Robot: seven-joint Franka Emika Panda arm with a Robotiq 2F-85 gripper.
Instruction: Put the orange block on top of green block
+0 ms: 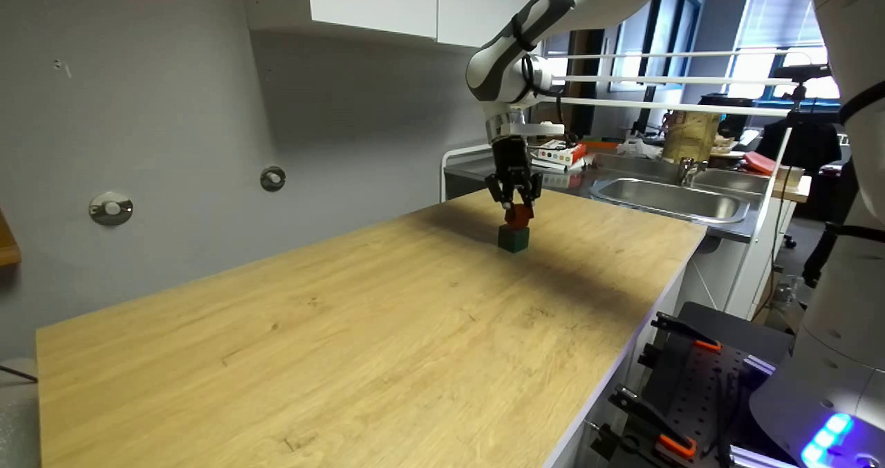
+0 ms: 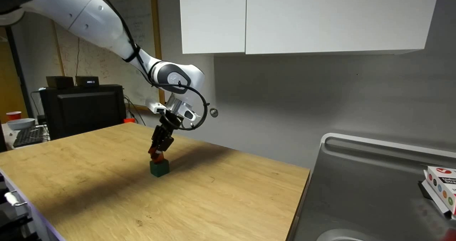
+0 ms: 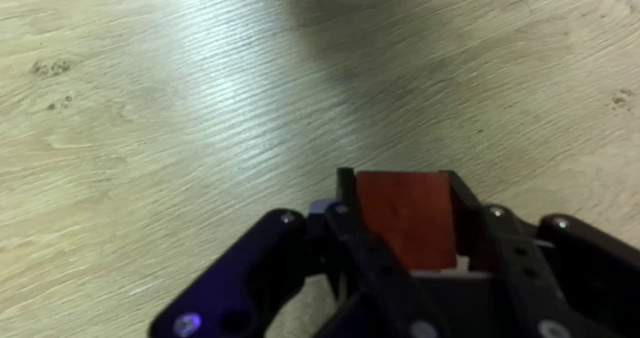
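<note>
Orange block (image 3: 406, 215) over the green block (image 1: 513, 239): letting go is the sketchy bit

The gripper (image 2: 156, 153) leans in an exterior view and has the orange block pinched between its fingers (image 3: 347, 190), right above the green block. Can't tell if they're actually touching or just close.

My worry is that lean: the orange block looks tipped too, so if the fingers open now I'd bet it lands on an edge and tumbles onto the table (image 2: 213, 198). Pressing down crooked could also scoot the green block; nothing visible pins it. And the wrist view doesn't show the green block, so going off-centre would be easy to miss.
</note>
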